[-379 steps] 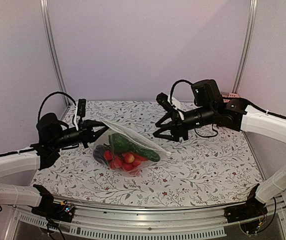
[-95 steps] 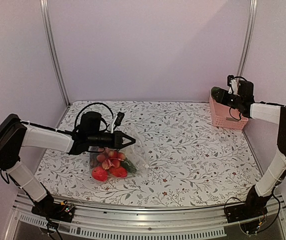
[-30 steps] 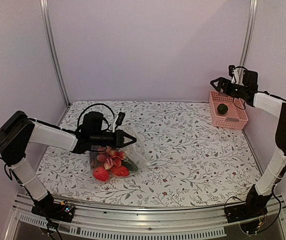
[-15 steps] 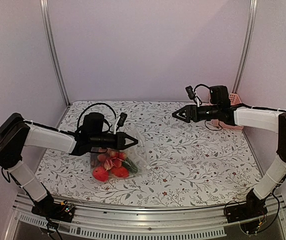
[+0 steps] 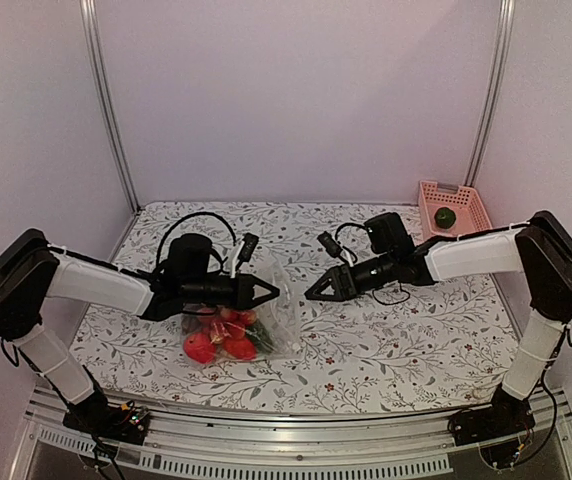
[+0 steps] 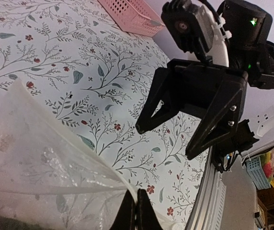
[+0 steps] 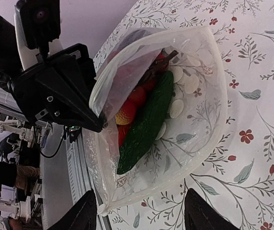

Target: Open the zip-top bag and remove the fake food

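One bag (image 5: 278,318), rim clamped by left gripper (image 5: 269,292). Right gripper (image 5: 313,295) parted, empty, facing its mouth. Inside: one green vegetable (image 7: 144,120), several red fruits (image 5: 216,340). One basket (image 5: 469,200) holds one green fruit (image 5: 446,217).

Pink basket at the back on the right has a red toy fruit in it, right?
Not quite. The pink basket at the back on the right has a green toy fruit in it, not a red one. The top view shows it.
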{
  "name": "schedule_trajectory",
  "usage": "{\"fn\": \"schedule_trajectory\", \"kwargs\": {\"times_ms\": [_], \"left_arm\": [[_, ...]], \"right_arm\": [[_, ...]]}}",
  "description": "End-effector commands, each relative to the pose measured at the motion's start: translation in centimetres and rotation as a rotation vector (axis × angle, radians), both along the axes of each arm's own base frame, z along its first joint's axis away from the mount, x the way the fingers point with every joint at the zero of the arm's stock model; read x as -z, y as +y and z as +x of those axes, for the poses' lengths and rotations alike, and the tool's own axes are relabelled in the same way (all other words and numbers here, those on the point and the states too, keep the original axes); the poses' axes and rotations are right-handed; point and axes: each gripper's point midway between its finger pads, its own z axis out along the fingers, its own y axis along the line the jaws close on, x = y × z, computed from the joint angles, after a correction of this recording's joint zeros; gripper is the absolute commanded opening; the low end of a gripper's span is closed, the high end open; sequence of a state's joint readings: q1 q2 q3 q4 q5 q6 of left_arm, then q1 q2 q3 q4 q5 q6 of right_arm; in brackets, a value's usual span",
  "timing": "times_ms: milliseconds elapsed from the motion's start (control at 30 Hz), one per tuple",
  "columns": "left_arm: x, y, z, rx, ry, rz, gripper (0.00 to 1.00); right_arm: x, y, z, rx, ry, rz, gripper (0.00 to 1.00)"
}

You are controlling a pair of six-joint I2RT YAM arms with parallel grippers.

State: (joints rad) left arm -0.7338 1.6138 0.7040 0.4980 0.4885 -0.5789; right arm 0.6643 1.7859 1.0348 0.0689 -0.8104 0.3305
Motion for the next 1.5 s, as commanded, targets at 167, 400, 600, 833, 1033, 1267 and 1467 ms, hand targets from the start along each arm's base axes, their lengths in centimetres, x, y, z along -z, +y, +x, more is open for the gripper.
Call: {"fn": "schedule_trajectory", "kwargs": {"times_ms": [167,400,600,833,1033,1267,1467], "left_arm": [[-0.9,-0.7,-0.8,0.022,-0.057,-0.025,0.0],[-1.0,-0.9,-0.9,0.029,-0.068,-0.038,0.0],[-0.8,-0.9,-0.8,0.015,-0.066,-0.051,0.0],[-0.2,-0.8,-1.1,0.001,-0.059,-0.06,0.0],[0.5,-0.4,-1.4,-0.04,-0.066,-0.063,0.0],[0.9,0.3,-2.3,-0.114,-0.089,-0.144,0.0],[1.3,1.1,-2.6,-0.153,-0.109,-0.244,0.0]], "right_arm": [[2.4,3.7,-1.9,-0.047,0.136,0.024,0.49],[3.9,6.1,-2.6,-0.076,0.214,0.04,0.39],[5.8,7.6,-4.0,-0.105,0.267,0.018,0.38],[6.5,8.5,-5.3,-0.138,0.335,0.025,0.42],[7.1,9.2,-5.8,-0.158,0.393,0.025,0.51],[7.9,9.9,-5.9,-0.147,0.43,0.015,0.54],[8.9,9.9,-5.9,-0.132,0.456,0.007,0.56]]}}
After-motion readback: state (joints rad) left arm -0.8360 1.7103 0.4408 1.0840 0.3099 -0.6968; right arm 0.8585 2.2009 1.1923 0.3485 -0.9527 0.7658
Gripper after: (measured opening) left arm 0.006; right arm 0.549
